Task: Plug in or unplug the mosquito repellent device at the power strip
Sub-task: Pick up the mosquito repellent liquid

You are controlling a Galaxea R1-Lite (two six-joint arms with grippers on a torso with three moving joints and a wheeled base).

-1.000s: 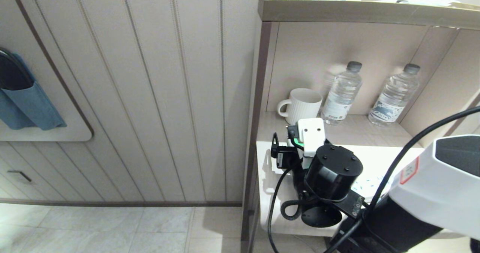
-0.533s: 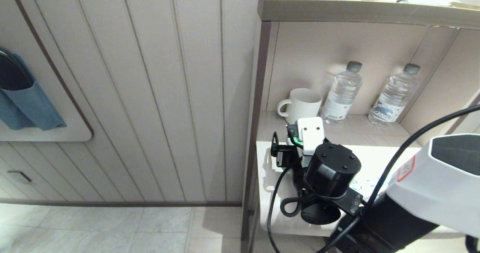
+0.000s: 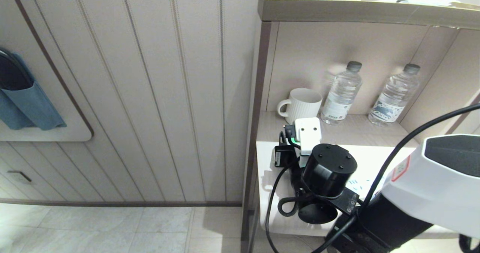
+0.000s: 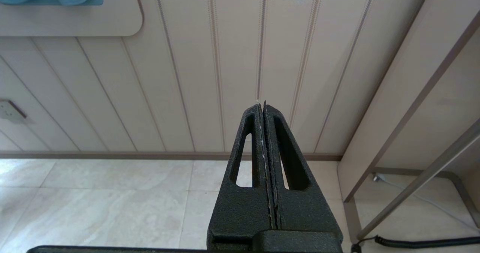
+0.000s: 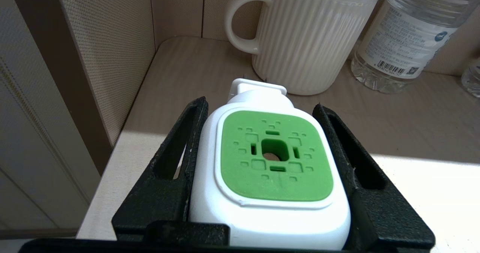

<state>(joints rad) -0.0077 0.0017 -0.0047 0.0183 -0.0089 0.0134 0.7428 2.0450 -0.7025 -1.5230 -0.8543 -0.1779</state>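
Left hand [image 4: 264, 107] parked low over tiled floor [image 4: 93, 200], fingers pressed together, holding nothing. Right hand [image 5: 262, 125] over near left corner of lower shelf [image 5: 412, 125], fingers [image 5: 176, 159] clamped on both sides of mosquito repellent device [image 5: 270, 163]; green vented face toward wrist camera, white plug end pointing toward mug [image 5: 307, 39]. Device still on shelf, just short of mug. Power strip not seen. Beyond: ribbed white mug, two water bottles [image 3: 341, 93] against back panel.

Head view high, looking down; right wrist view close; both share mug [image 3: 300, 105].
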